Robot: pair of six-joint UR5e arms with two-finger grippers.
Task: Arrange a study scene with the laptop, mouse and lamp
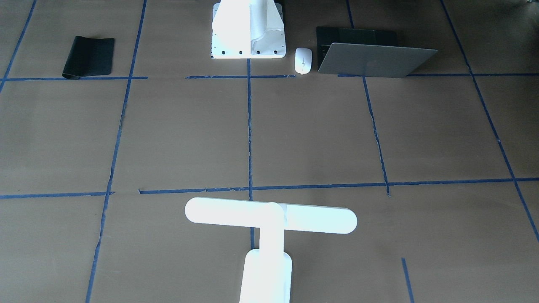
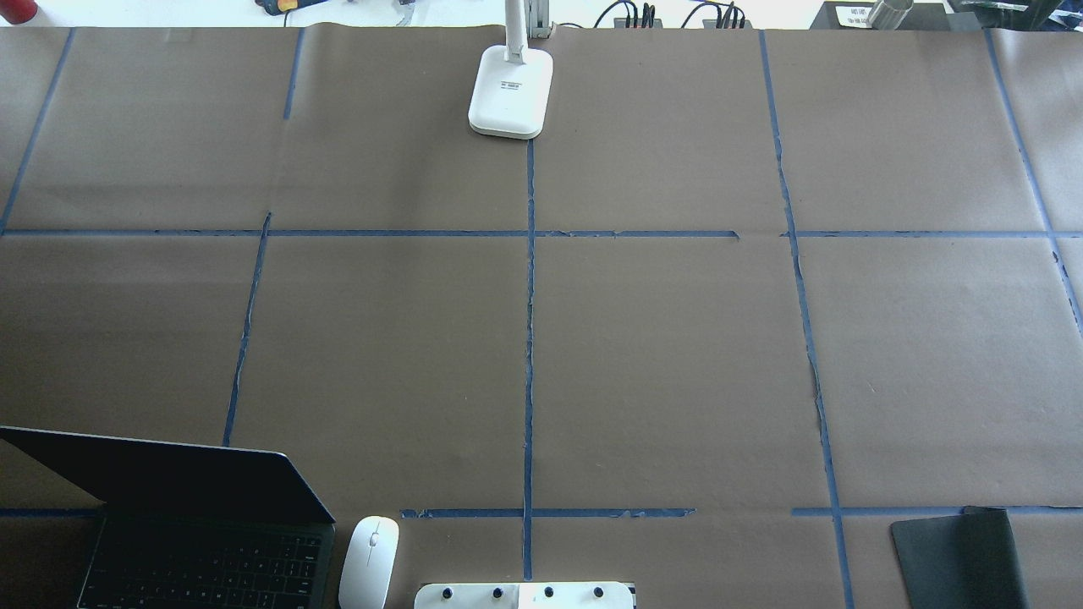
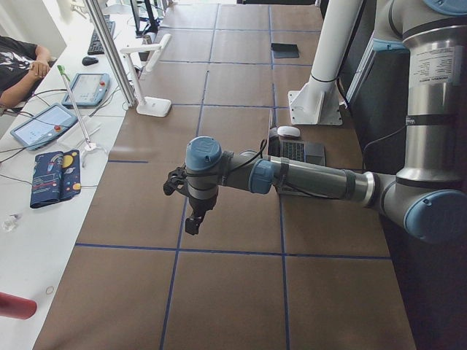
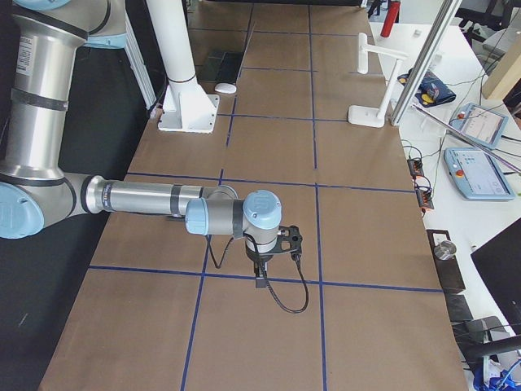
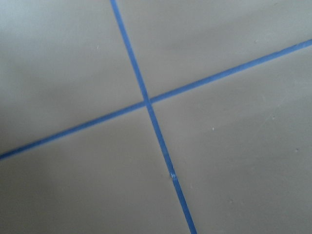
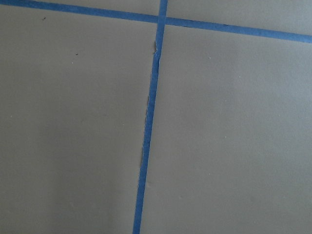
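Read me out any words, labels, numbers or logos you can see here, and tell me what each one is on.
Nothing is legible.
On the lamp base, a label: too small to read.
On the left arm, a sticker: blurred.
Beyond the table, a white card: too small.
On the laptop keys: legends too small.

The tabletop (image 2: pixel 677 355) is papered brown and gridded with blue tape (image 2: pixel 529 338); a white side desk (image 3: pixel 73 219) alongside holds a tablet (image 3: pixel 44 125).

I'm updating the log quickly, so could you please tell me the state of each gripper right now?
Left gripper: cannot be told; it shows only in a side view.
Right gripper: cannot be told, for the same reason.
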